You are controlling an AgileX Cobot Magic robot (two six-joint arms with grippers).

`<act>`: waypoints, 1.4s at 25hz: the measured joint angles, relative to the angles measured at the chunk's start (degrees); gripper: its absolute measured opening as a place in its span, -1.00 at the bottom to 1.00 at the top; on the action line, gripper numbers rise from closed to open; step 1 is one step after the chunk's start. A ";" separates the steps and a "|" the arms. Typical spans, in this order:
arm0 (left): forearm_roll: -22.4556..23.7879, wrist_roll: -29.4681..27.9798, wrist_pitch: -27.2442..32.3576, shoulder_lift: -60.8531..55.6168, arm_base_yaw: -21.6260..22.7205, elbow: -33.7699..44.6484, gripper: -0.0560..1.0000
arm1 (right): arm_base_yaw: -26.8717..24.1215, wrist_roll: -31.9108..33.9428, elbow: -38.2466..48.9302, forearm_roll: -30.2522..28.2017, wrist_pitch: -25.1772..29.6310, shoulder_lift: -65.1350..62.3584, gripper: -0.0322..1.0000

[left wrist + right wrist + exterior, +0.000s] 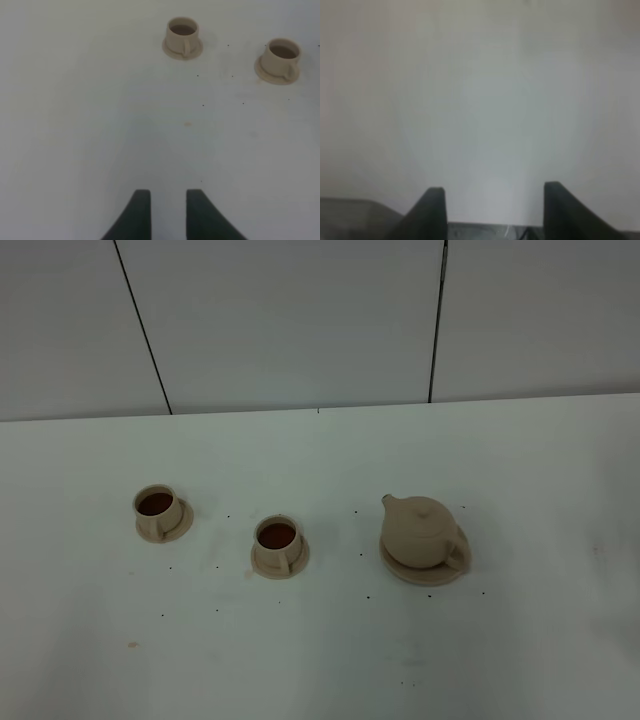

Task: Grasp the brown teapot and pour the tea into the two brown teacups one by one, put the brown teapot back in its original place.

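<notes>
1. On the white table (320, 660), seen from the high camera, the brown teapot (420, 532) sits on its wide saucer (424, 571), right of centre, spout toward the left and loop handle toward the near right.
2. Left of the pot, well apart from it, stand the two brown teacups, each on a small saucer: the middle cup (277, 538) and the far-left cup (156, 506). Both hold dark liquid.
3. The cups are apart from each other, with bare tabletop between them and a wider bare stretch between the middle cup and the teapot.
4. The table's far edge meets the panelled wall (300, 320), well behind all three pieces; open surface runs in front of them to the near side and out to the right of the pot.
5. No arm appears in the high view.
6. The left gripper (167, 210) hangs over bare table, its two dark fingers a narrow gap apart with nothing between them; both cups lie well ahead of it.
7. The right gripper (494, 212) has its fingers spread wide and empty, facing blurred white surface.
</notes>
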 joint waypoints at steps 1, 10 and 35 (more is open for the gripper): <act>0.00 0.00 0.00 0.00 0.00 0.00 -0.43 | -0.05 0.00 2.42 0.23 -1.02 -2.42 -0.12; 0.00 0.00 0.00 0.00 0.00 0.00 -0.43 | -0.18 0.52 17.91 1.25 -3.13 -30.39 -0.12; 0.00 0.00 0.00 0.00 0.00 0.00 -0.43 | -0.18 7.29 28.52 -5.71 -4.59 -74.08 -0.12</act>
